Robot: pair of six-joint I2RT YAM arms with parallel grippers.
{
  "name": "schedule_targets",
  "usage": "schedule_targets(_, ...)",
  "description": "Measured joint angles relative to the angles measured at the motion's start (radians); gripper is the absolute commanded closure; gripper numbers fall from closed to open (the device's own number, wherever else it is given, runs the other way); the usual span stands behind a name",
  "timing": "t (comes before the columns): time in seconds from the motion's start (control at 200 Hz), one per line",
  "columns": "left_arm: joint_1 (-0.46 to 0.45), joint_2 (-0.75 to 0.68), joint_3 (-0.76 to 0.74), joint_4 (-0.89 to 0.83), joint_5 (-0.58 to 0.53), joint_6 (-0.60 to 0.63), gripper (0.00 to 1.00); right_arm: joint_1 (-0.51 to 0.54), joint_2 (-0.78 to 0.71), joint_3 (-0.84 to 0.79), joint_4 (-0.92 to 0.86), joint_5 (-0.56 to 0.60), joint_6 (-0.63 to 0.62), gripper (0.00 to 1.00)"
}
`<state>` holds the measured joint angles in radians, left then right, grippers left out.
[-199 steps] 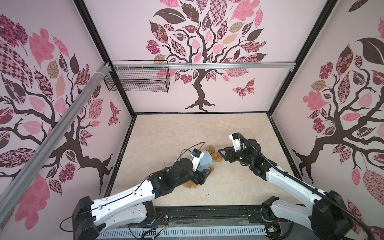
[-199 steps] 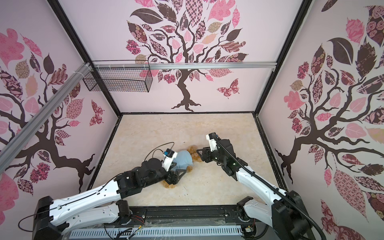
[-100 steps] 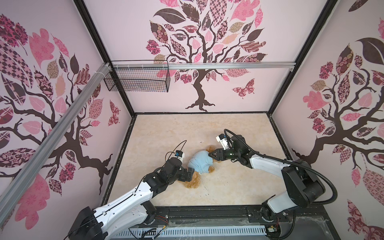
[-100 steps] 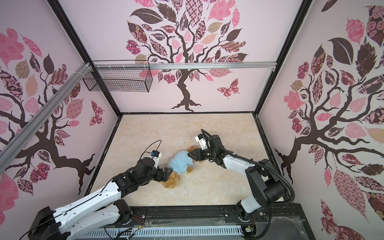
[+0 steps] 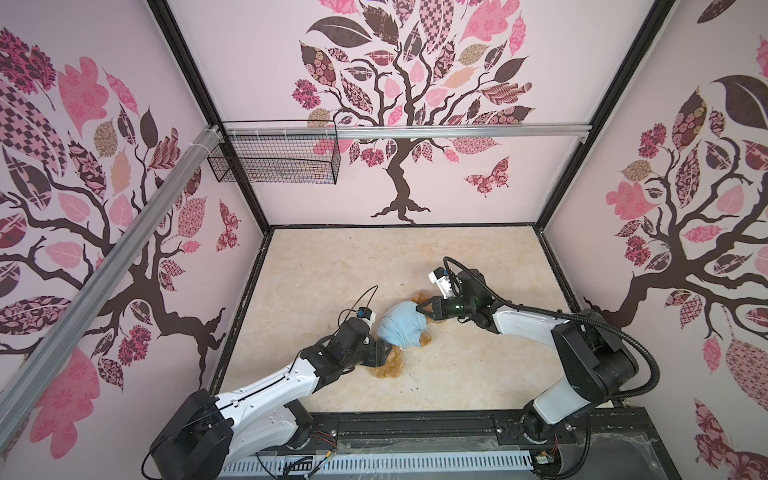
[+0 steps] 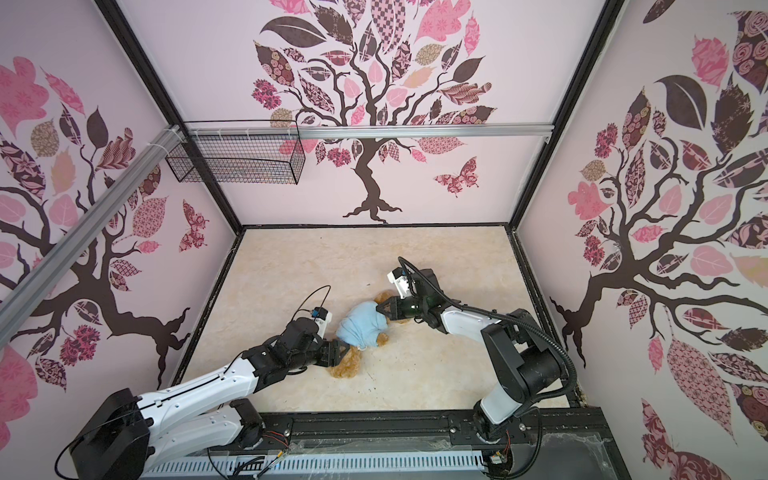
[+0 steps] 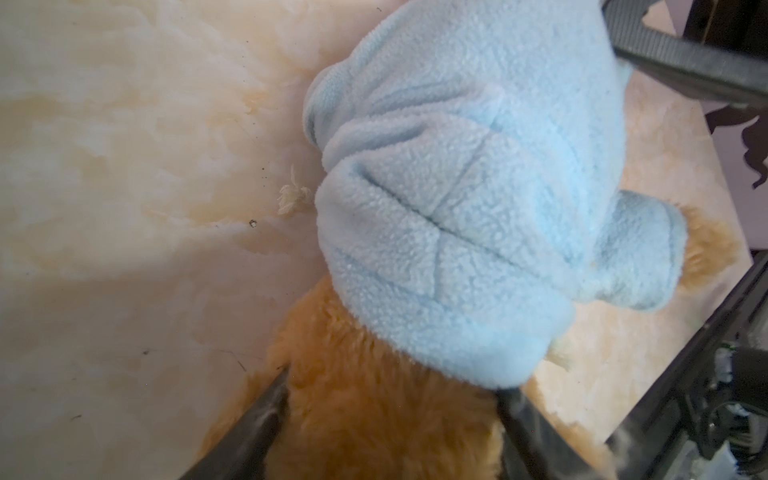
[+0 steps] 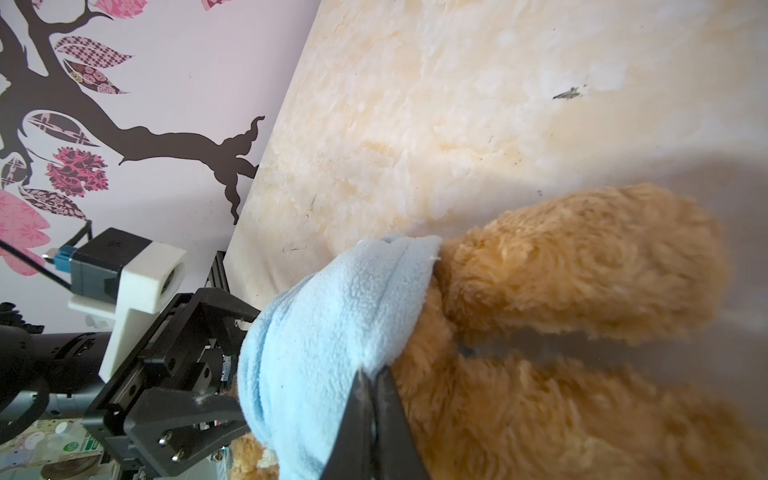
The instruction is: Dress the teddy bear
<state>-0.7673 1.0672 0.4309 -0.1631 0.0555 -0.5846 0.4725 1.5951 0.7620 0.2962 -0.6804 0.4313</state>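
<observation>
- The golden-brown curly plush teddy bear [image 5: 390, 366] lay on the cream marbled counter [image 5: 332, 266]. In both top views it sat a little toward 6 o'clock from the middle, its body running from 7 o'clock to 1 o'clock.
- A light blue fleece shirt [image 5: 400, 329] covered its middle, bunched and creased. Bare fur showed at both ends, and one furry arm poked from a sleeve toward 4 o'clock.
- The left gripper [image 5: 384, 357] sat at the 7 o'clock end. Its fingers [image 7: 262, 419] stood part-way apart astride the bare fur, still closing and not yet gripping the bear. This was most likely to anchor the toy so the fabric could be pulled without it sliding.
- The right gripper [image 5: 419, 309] sat at the 1 o'clock end, closed. Its tips pinched the shirt's edge where two furry limbs emerged, a hold suited to tugging the fabric along the body.
- By my judgement the shirt was on but not settled, and straightening it seemed the step in hand.
- Soft fleece could slip from so thin a pinch.
</observation>
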Motion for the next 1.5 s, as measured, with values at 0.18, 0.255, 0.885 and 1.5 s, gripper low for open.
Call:
schedule_targets(0.18,0.001,-0.006,-0.076,0.115,0.011,-0.036,0.72,-0.026,-0.009,-0.028,0.0,0.007,0.0,1.0)
schedule_targets(0.255,0.001,-0.014,-0.098,0.147,0.01,-0.04,0.83,-0.05,-0.011,-0.042,0.001,0.005,0.005,1.0)
schedule_targets(0.885,-0.004,-0.081,-0.097,0.132,0.034,-0.032,1.0,-0.168,-0.058,-0.174,0.048,-0.037,0.049,0.85)
schedule_targets(1.5,0.215,0.033,0.555,-0.662,0.076,0.204,1.0,0.311,-0.554,-0.355,0.224,0.454,-0.616,0.22)
